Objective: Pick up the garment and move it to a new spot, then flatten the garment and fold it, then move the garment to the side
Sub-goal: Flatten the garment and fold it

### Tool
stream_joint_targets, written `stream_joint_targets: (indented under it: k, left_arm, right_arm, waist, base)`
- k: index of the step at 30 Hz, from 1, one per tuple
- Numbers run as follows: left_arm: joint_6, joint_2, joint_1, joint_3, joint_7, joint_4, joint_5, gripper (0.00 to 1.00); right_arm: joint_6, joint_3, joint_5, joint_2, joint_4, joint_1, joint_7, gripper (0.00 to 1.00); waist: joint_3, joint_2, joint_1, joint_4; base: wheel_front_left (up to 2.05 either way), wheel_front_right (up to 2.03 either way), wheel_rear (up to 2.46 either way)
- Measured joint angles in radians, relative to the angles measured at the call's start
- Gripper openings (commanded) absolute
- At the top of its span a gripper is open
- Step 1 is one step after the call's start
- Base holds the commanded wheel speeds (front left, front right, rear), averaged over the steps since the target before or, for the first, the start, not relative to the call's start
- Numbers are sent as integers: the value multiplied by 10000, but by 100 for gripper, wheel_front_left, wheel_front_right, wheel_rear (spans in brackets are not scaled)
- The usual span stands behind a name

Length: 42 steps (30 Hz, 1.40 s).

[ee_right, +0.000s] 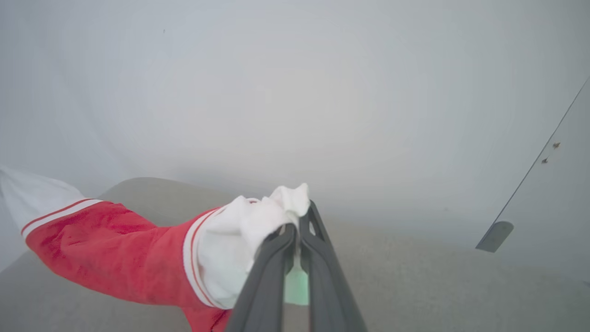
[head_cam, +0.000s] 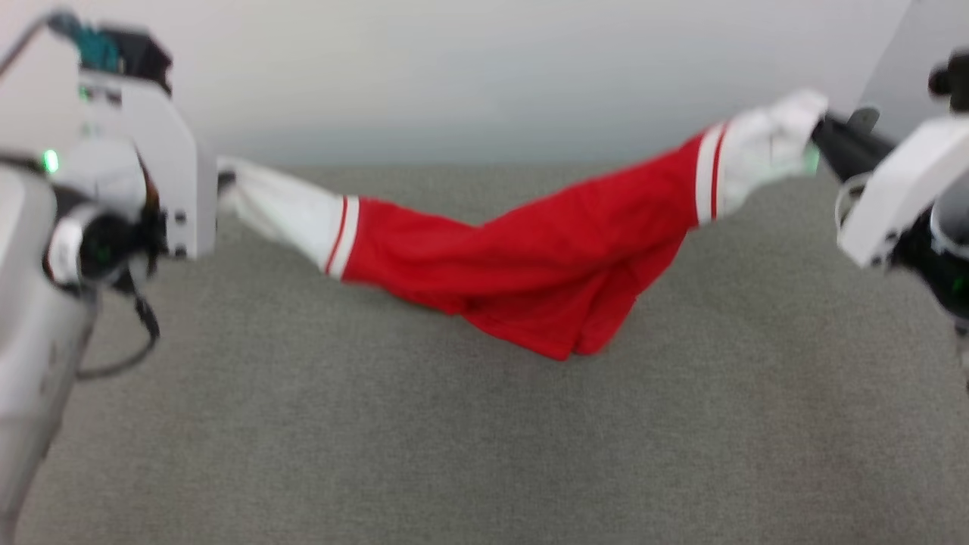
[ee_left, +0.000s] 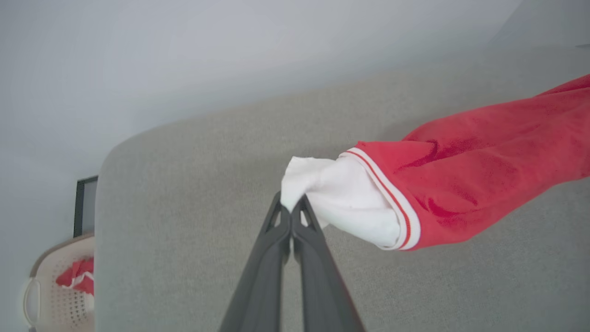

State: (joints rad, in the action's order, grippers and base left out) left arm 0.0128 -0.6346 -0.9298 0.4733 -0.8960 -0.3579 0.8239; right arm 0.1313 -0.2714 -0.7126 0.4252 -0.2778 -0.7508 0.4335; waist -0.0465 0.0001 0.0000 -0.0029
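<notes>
The garment (head_cam: 530, 265), a red T-shirt with white sleeve ends and red-and-white stripe trim, hangs stretched between both arms above the grey table (head_cam: 454, 454). Its bunched red middle sags down to the tabletop. My left gripper (head_cam: 225, 182) is shut on the white left sleeve end; the left wrist view shows the gripper (ee_left: 292, 203) pinching the white cloth (ee_left: 332, 193). My right gripper (head_cam: 816, 135) is shut on the white right sleeve end, held higher; in the right wrist view the gripper (ee_right: 298, 216) clamps the sleeve (ee_right: 249, 240).
A pale wall (head_cam: 484, 76) rises behind the table's far edge. In the left wrist view a beige perforated basket (ee_left: 55, 295) with a small red-and-white cloth bundle (ee_left: 76, 276) sits beyond the table's end, by a dark frame (ee_left: 85, 203).
</notes>
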Motion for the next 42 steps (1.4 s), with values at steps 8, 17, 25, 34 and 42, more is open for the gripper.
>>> stream_joint_targets:
  k: [8,17,25,34,42]
  left_arm:
    - [583,564,-2246,121,1233,-1312,-765,0]
    - [897,1072,-3946,353,2167,-2711,-1189,0]
    - [945,1407,-4880,445,2638,-3312,-1312,0]
    - [642,1814,-6284,531,4316,-3777,-2102,0]
    - [132,2686,-8039,291,7402,-4663,-2700,0]
  right_arm:
    - [0,-752,-98,-115,-836,-2345,-1484,0]
    - [0,-1505,-571,-236,-2642,-4363,-2596,0]
    - [0,-2038,-1141,-19,-3741,-5216,-2801,0]
    - [0,-1720,-259,94,-5545,-6940,-4291,0]
    - [0,-959,1586,-221,-7122,-8759,-6893,0]
  waist:
    - [588,0,0,116]
    - [802,0,0,234]
    - [368,0,0,322]
    - [-1252,0,0,456]
    - [-3152,0,0,658]
  base:
    - [0,0,0]
    - [0,0,0]
    - [0,0,0]
    - [0,0,0]
    - [0,0,0]
